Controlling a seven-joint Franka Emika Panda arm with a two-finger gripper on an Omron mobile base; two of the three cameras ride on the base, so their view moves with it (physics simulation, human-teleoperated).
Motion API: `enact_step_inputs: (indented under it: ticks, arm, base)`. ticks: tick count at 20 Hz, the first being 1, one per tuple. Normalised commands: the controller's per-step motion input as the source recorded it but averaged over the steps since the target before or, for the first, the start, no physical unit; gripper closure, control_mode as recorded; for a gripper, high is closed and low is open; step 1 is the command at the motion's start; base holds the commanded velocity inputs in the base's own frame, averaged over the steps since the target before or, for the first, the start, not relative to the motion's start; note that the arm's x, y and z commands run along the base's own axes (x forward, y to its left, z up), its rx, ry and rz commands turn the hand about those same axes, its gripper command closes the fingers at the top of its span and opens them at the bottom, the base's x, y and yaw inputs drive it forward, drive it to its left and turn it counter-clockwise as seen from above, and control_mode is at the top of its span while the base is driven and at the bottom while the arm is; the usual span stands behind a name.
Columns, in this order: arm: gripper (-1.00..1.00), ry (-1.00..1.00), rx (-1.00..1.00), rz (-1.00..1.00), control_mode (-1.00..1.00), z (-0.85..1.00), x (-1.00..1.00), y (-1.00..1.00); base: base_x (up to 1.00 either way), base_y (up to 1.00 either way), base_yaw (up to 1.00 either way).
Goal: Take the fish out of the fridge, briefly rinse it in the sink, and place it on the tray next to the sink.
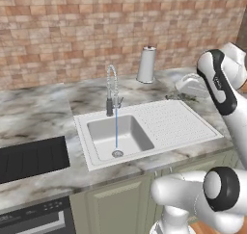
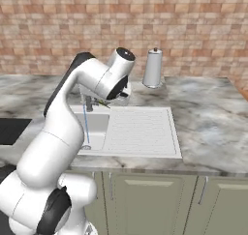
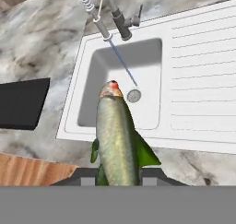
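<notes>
My gripper (image 3: pixel 117 179) is shut on the fish (image 3: pixel 117 135), a slender olive-green fish whose head points toward the basin in the hand view. From the base cameras the gripper (image 1: pixel 191 87) (image 2: pixel 116 96) hangs in the air over the back of the ribbed drainboard, with the fish (image 2: pixel 103 102) sticking out below it. The white sink (image 1: pixel 84 120) (image 2: pixel 140 132) (image 3: pixel 152 57) lies below. Its chrome faucet (image 1: pixel 112 88) (image 3: pixel 115 18) runs a thin blue stream into the basin, well clear of the fish. The black tray (image 1: pixel 31 158) (image 2: pixel 10 130) (image 3: pixel 20 103) lies left of the sink. The fridge is out of view.
A metal canister (image 1: pixel 146 64) (image 2: pixel 153 68) stands on the marble counter behind the drainboard, against the brick wall. Green cabinet doors (image 2: pixel 155 200) run below the counter, and a dark appliance front (image 1: pixel 34 221) sits under the tray.
</notes>
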Motion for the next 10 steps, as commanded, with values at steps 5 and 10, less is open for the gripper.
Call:
enact_step_inputs:
  ticks: [5, 10]
  arm:
    - [1.0, 0.08, 0.0, 0.11, -1.0, -0.62, 0.14, 0.65]
    - [1.0, 0.06, 0.0, 0.1, -1.0, -0.51, 0.55, 0.33]
  base:
    - [0.0, 0.0, 0.0]
    - [0.0, 0.0, 0.0]
